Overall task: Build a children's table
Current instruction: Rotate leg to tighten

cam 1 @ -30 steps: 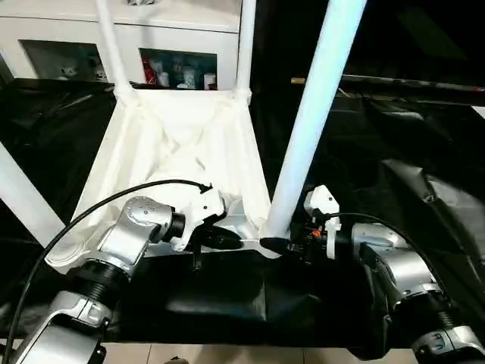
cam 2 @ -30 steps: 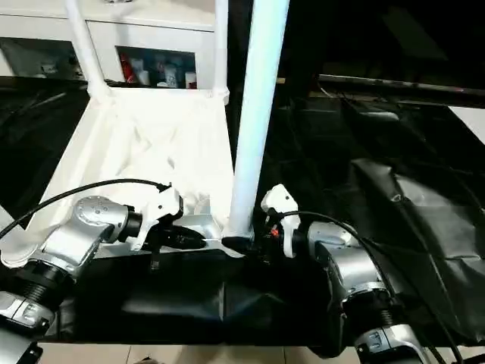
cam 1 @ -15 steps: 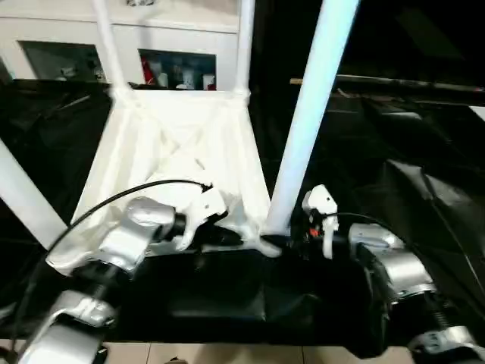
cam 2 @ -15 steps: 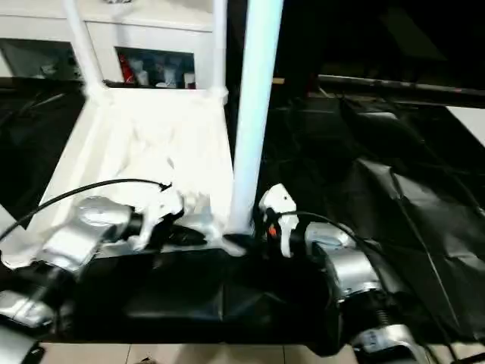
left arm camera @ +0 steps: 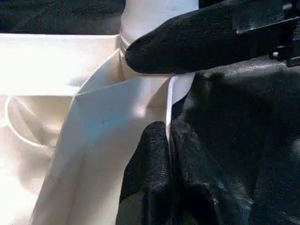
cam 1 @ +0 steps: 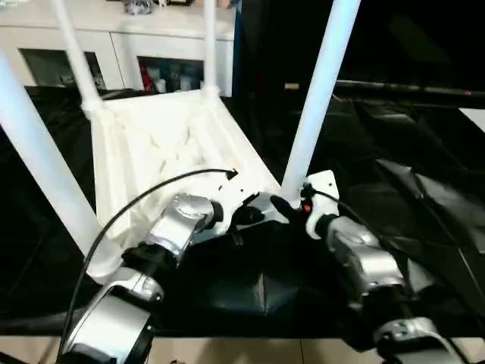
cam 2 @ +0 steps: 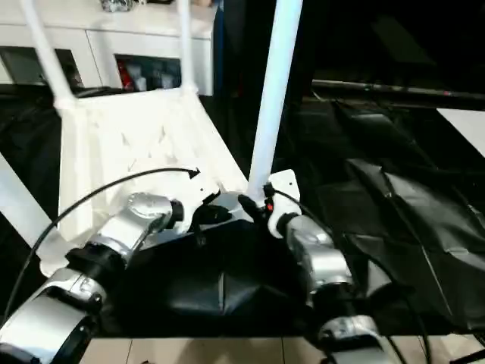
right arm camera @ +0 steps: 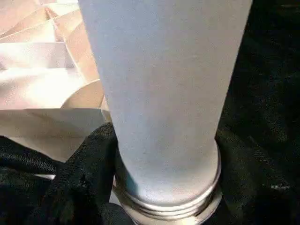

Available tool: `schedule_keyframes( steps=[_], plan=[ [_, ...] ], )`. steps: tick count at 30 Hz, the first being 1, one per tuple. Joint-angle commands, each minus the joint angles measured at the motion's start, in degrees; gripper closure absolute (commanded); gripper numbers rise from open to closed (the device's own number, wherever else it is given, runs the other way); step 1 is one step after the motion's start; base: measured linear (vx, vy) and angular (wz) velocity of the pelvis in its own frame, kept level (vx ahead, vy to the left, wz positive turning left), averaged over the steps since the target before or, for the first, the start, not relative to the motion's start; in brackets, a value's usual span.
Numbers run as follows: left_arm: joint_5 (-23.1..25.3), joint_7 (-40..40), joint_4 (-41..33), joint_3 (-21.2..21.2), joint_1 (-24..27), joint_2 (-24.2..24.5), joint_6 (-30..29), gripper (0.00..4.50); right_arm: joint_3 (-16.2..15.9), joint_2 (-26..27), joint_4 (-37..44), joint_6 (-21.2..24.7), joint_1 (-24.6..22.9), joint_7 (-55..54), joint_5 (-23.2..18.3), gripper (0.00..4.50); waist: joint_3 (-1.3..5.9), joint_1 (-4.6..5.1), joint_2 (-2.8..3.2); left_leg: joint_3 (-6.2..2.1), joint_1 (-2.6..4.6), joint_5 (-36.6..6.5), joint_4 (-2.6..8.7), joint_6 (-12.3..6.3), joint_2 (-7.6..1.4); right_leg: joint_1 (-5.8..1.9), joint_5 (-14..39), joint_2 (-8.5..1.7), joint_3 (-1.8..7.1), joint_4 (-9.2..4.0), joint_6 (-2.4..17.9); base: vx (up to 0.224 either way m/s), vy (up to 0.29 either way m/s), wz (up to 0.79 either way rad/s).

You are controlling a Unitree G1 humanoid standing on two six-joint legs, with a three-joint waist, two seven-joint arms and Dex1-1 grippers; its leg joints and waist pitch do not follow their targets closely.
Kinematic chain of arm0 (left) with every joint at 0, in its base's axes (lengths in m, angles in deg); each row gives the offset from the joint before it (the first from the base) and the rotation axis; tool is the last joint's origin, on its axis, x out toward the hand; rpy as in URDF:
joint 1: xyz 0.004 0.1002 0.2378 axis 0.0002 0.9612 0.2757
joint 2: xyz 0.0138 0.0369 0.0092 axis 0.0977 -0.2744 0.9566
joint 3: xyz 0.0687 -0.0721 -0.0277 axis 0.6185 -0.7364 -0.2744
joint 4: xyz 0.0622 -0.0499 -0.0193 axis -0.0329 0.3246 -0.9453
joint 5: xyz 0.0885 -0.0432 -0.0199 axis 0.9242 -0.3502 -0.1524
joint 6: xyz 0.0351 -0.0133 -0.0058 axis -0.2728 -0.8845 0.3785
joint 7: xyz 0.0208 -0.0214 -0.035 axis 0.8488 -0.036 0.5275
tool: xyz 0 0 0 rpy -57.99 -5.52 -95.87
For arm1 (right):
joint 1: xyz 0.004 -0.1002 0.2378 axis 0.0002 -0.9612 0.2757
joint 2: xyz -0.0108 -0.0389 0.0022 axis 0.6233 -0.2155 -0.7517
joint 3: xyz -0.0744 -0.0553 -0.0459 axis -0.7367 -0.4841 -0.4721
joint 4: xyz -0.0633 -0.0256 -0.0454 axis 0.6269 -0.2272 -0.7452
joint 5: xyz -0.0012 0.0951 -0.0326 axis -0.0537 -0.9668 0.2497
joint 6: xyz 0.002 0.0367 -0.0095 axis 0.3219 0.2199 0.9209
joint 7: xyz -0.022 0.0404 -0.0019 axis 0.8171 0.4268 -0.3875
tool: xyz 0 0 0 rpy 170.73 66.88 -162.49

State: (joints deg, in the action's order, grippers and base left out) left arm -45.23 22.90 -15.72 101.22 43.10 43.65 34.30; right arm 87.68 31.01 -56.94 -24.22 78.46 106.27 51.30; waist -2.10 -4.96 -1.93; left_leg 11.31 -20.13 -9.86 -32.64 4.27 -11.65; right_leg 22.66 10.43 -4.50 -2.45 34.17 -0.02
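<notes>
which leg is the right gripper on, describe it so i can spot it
Find the upturned white tabletop on the black-draped table. The leg stands at its near right corner, beside the right gripper; the three others stand at its other corners.

White glass-door cabinet [cam 1: 151,45] behind black-draped table [cam 1: 424,197].

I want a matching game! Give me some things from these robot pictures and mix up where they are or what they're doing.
Things:
1. white plastic tabletop
2. white tube leg by the grippers
3. left gripper
4. white glass-door cabinet

Places or states:
A. stands behind the black-draped table
B. pinches the tabletop's edge
C. lies ribbed side up
D. rises from a corner socket

Pairs: 1-C, 2-D, 3-B, 4-A
</notes>
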Motion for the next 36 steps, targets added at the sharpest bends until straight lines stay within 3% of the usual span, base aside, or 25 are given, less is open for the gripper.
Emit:
schedule_keyframes(
  steps=[1,4,6,7,13,14,16,18,20,23,28,31,32,36],
  plan=[
    [0.50,2.43,2.01,0.69,-0.39,-1.99,-0.48,4.50,-3.49,3.70,-0.28,0.65,-0.23,3.79,-0.75,1.08,2.62,0.22,0.06,-1.15,0.45,-19.03,4.21,0.29,-1.32,-1.40,21.59,-3.30,1.90,-5.21,7.52,0.000,0.000,0.00],
    [0.12,1.14,2.32,0.30,-0.48,-1.41,0.26,4.50,-2.79,2.90,1.33,1.03,-0.34,6.47,-2.18,1.00,2.64,0.14,-0.02,-1.09,0.39,-18.76,4.18,-0.18,-1.34,-1.51,21.32,-3.40,1.92,-5.21,7.84,0.000,0.000,0.00],
    [-1.05,-1.66,1.18,-0.31,0.16,0.07,1.41,4.50,-4.18,-0.54,4.38,3.16,-0.94,13.18,-3.37,0.64,2.61,0.10,-0.14,-1.05,0.33,-18.44,4.20,-0.34,-1.36,-1.59,21.06,-3.38,1.92,-5.20,7.93,0.000,0.000,0.00],
    [-1.17,-1.97,1.02,-0.35,0.24,0.21,1.51,4.50,-4.35,-0.88,4.67,3.31,-1.02,13.84,-3.46,0.60,2.68,-0.09,-0.24,-1.03,0.24,-17.87,4.13,-0.98,-1.34,-1.92,20.20,-3.32,1.91,-5.11,7.89,0.000,0.000,0.00],
    [-2.61,-7.89,-2.43,-0.12,2.26,2.85,2.46,4.50,-6.01,-5.59,8.64,5.05,-2.41,22.47,-5.24,0.55,2.91,-0.38,-0.22,-0.78,-0.04,-12.95,3.82,-2.06,-1.56,-2.23,13.66,-3.48,1.91,-4.32,10.05,0.000,0.000,0.00],
    [-3.95,-12.70,-5.94,0.35,4.26,5.15,2.61,4.50,-6.52,-8.64,10.32,5.45,-3.11,26.83,-5.88,0.55,3.04,-0.46,-0.26,-0.95,-0.03,-12.27,3.77,-2.10,-1.68,-2.43,12.20,-3.54,1.83,-3.96,10.55,0.000,0.000,0.00],
    [-5.21,-16.94,-9.38,0.69,6.12,7.42,2.11,4.50,-6.83,-11.40,11.51,5.85,-3.64,30.80,-6.28,0.55,2.92,-0.23,-0.15,-0.68,-0.08,-12.08,3.72,-2.68,-1.65,-2.11,10.84,-3.28,1.88,-3.89,11.30,0.000,0.000,0.00],
    [-7.27,-22.37,-14.06,0.88,8.58,10.53,0.24,4.50,-7.32,-14.77,12.63,5.61,-4.19,35.74,-6.42,0.55,3.10,-0.21,-0.31,-0.81,-0.46,-10.41,3.63,-3.22,-1.77,-2.65,8.16,-3.30,1.82,-3.31,11.96,0.000,0.000,0.00],
    [-7.34,-22.56,-14.22,0.89,8.67,10.64,0.16,4.50,-7.33,-14.89,12.66,5.60,-4.20,35.91,-6.42,0.55,2.98,-0.18,-0.01,-0.45,-0.09,-10.55,3.49,-3.56,-1.71,-2.10,7.20,-3.00,1.81,-3.34,13.02,0.000,0.000,0.00],
    [-8.32,-25.02,-16.33,0.90,9.86,12.35,-0.72,4.50,-7.80,-15.92,12.78,5.10,-4.16,37.94,-5.91,0.55,2.92,-0.31,0.14,-0.50,-0.01,-11.33,3.57,-2.94,-1.92,-2.07,8.34,-3.20,1.80,-3.32,13.40,0.000,0.000,0.00],
    [-8.58,-25.82,-17.44,0.48,10.54,13.30,-1.19,4.50,-8.03,-14.99,11.38,2.41,-3.43,38.55,-5.35,0.55,2.81,-0.20,-0.11,-0.54,0.02,-12.68,3.68,-1.79,-1.71,-2.00,11.97,-3.30,1.92,-3.70,11.95,0.000,0.000,0.00],
    [-8.72,-25.78,-18.63,0.49,11.03,13.59,-1.80,4.50,-8.89,-14.89,11.64,2.36,-3.52,39.43,-5.94,0.55,2.92,-0.22,-0.10,-0.55,0.06,-11.87,3.61,-2.01,-1.77,-2.02,10.54,-3.28,1.92,-3.51,12.12,0.000,0.000,0.00],
    [-8.76,-25.74,-18.92,0.52,11.16,13.66,-2.02,4.50,-9.30,-14.98,11.83,2.37,-3.65,39.63,-5.94,0.80,2.96,-0.20,-0.10,-0.48,0.03,-10.80,3.52,-2.37,-1.72,-2.09,8.56,-3.16,1.92,-3.30,12.62,0.000,0.000,0.00],
    [-8.55,-25.50,-19.41,0.42,11.45,13.72,-2.42,4.50,-9.57,-15.31,11.88,2.33,-4.14,40.57,-5.63,1.05,2.98,-0.26,-0.15,-0.44,-0.03,-9.88,3.41,-2.78,-1.68,-2.20,7.27,-3.16,1.89,-3.14,13.03,0.000,0.000,0.00]
  ],
)
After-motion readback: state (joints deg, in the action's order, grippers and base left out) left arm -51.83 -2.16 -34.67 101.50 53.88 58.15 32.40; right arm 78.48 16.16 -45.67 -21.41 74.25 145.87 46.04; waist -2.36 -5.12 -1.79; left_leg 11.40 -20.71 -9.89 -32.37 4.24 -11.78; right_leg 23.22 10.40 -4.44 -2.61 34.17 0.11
